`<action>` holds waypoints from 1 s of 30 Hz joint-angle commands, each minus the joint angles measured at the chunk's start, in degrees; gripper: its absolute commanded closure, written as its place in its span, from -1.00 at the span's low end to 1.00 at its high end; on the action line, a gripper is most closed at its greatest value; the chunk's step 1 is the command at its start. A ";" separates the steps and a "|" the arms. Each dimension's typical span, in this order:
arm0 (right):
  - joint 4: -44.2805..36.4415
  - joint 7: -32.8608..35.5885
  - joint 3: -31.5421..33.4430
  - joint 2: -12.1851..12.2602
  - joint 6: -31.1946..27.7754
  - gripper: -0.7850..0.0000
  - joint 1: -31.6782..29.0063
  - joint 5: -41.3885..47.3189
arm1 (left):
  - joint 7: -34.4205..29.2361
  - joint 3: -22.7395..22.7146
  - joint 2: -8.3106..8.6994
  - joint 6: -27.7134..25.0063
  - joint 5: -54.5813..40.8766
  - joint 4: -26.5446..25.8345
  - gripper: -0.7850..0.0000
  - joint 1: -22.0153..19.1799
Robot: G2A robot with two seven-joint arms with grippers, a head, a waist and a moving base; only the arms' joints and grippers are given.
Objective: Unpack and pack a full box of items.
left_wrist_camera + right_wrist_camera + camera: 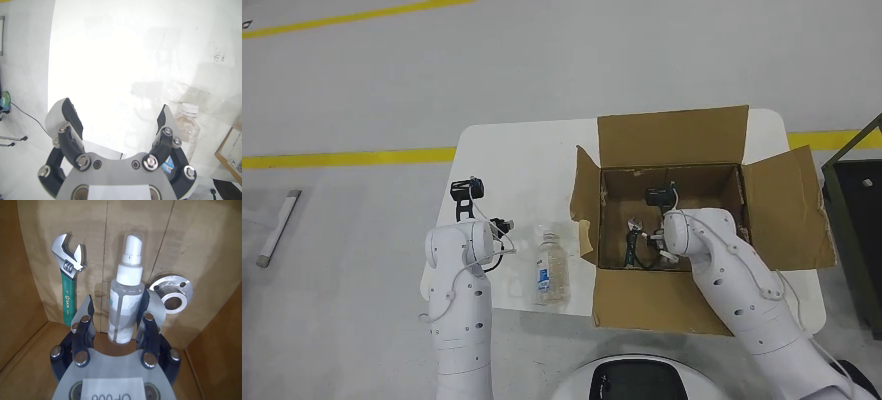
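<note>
Nearest the robot, on the white counter [522,150]: a clear water bottle [551,265] flat on its side, white cap toward the far edge, between the two arms and just beside the open cardboard box [672,135].

Next to it, above bare counter: the left jaws, spread wide and gripping nothing, ribbed black pads [72,117] facing each other across the gap. Just outside one finger, apart from it, the water bottle [187,130] again, cap end forward.

To the right, down inside the box with its flaps folded outward: the right jaws, partly open on either side of a clear spray bottle [125,302] with a white pump head under a see-through cap. One dark pad [145,301] against the bottle's side; the other pad [91,306] clear of it, bare cardboard visible in between. Whether the bottle is lifted or resting on the cardboard, impossible to tell.

Farther in, against the same seamed cardboard: on one side of the spray bottle, near but not touching, an adjustable wrench [69,279] with a green handle and a steel head. On the other side, just behind the finger touching the bottle, a round steel flange [172,294] with a wide centre bore and small bolt holes.
</note>
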 commanded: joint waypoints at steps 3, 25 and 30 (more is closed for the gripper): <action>0.46 0.01 0.03 -0.32 -0.01 -0.11 -0.08 -0.35 | 0.00 0.00 0.00 0.00 0.00 0.00 -1.00 0.00; -10.59 -1.35 7.42 -1.18 1.35 1.00 -3.55 4.99 | 0.00 0.00 0.00 0.00 0.00 0.00 -1.00 0.00; -20.54 -7.57 16.29 -1.40 3.41 1.00 -8.04 23.13 | 0.00 0.00 0.00 0.00 0.00 0.00 -1.00 0.00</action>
